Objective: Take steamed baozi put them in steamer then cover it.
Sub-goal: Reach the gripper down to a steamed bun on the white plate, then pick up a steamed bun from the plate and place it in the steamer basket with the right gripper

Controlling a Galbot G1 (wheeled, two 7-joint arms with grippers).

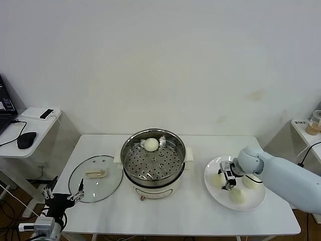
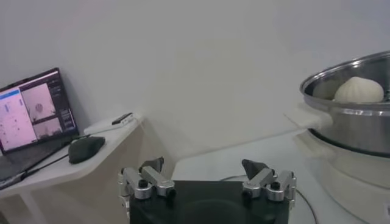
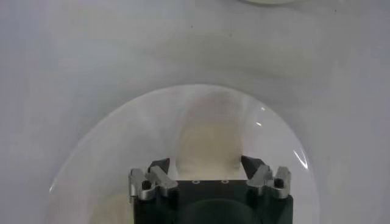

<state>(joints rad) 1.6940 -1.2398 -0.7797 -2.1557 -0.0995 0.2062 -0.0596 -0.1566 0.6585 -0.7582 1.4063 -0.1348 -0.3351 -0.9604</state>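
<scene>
One baozi [image 1: 151, 144] in steamer [image 1: 131, 159]; right tool [image 1: 228, 181] closing around next on plate [image 1: 251, 205]; left tool [image 1: 64, 196] wide open, empty; cover [image 1: 95, 178] off.

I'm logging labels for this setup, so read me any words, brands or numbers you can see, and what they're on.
No text is readable.
Laptop screen: windows with text, too small to read.
Steamer, cover, plate: no markings visible.
</scene>
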